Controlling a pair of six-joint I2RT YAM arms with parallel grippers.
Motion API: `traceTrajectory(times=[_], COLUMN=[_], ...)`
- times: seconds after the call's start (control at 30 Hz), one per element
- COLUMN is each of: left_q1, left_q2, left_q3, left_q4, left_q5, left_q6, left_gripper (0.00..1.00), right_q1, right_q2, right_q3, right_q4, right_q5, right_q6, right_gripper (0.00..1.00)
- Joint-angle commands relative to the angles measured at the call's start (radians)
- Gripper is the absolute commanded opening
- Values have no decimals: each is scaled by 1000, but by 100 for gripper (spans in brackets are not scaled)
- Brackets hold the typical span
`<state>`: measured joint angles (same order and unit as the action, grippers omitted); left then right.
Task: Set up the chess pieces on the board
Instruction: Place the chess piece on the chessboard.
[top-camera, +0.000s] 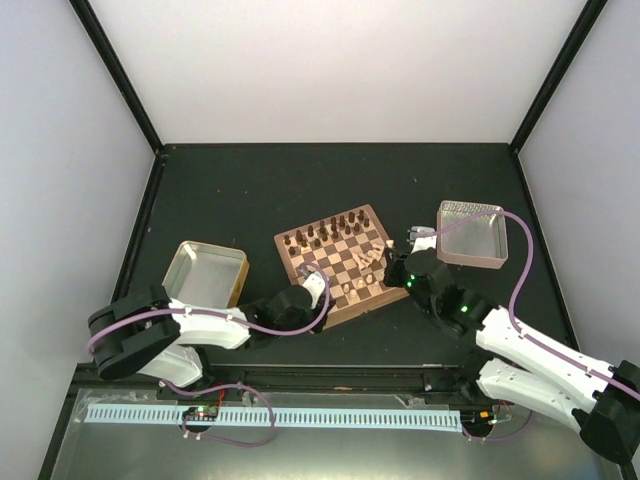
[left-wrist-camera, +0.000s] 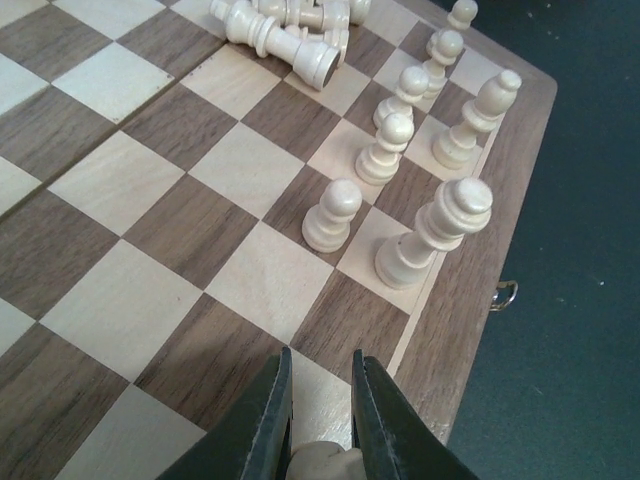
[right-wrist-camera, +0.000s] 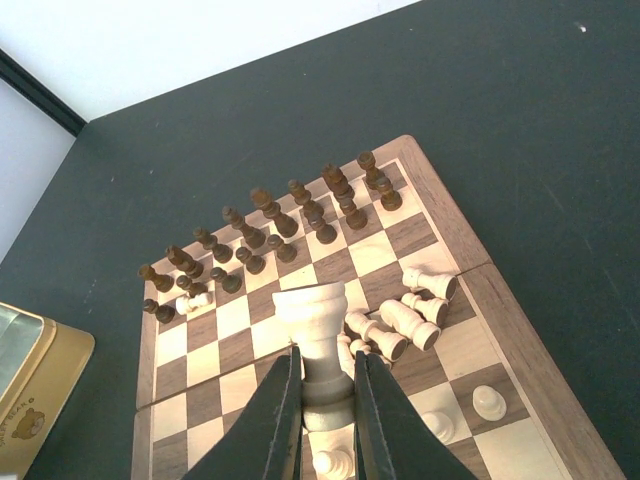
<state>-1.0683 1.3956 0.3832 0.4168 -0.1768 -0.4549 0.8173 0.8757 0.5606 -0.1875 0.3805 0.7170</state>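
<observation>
The board (top-camera: 372, 292) lies mid-table. Over its near-left corner, my left gripper (left-wrist-camera: 322, 375) is shut on a cream chess piece (left-wrist-camera: 318, 464), of which only a rounded bit shows between the fingers. Standing cream pieces (left-wrist-camera: 332, 215) line the board's edge rows ahead of it. My right gripper (right-wrist-camera: 328, 365) is shut on a cream rook (right-wrist-camera: 315, 325) by its stem, held upright above the board's near half. Several cream pieces (right-wrist-camera: 405, 322) lie toppled in a heap mid-board. In the top view the left gripper (top-camera: 316, 284) and right gripper (top-camera: 392, 264) flank the board's near side.
Dark chessmen (right-wrist-camera: 270, 225) stand in the two far rows, with one cream piece (right-wrist-camera: 196, 301) lying among them at the left. A gold tin tray (top-camera: 205, 273) sits left of the board. A metal tray (top-camera: 472, 233) sits to the right.
</observation>
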Motion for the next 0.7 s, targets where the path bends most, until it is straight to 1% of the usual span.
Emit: traceTrajectory(times=[0.0, 0.07, 0.17, 0.23, 0.3, 0.4, 0.47, 0.57, 0.67], left_q1=[-7, -7, -7, -7, -7, -7, -7, -7, -7], left_q2=[38, 43, 43, 45, 49, 59, 65, 68, 66], left_q3=[3, 3, -1, 0, 3, 6, 7, 9, 10], left_q4=[77, 76, 79, 80, 87, 94, 100, 99, 92], left_q5=[7, 3, -1, 0, 2, 3, 2, -4, -25], left_q6=[12, 11, 9, 9, 7, 2, 2, 2, 2], left_gripper=[10, 13, 19, 21, 20, 13, 11, 11, 14], right_q1=[-4, -4, -5, -5, -5, -6, -5, -6, -6], right_q2=[0, -1, -3, -4, -4, -5, -7, -10, -13], right_q3=[-3, -2, -4, -4, -4, -5, -5, -7, -8], right_q4=[13, 12, 10, 12, 11, 13, 10, 7, 7], right_q5=[21, 20, 17, 16, 16, 14, 14, 14, 14], right_q6=[12, 11, 10, 10, 10, 12, 12, 11, 11], right_gripper=[8, 8, 8, 8, 8, 8, 8, 8, 8])
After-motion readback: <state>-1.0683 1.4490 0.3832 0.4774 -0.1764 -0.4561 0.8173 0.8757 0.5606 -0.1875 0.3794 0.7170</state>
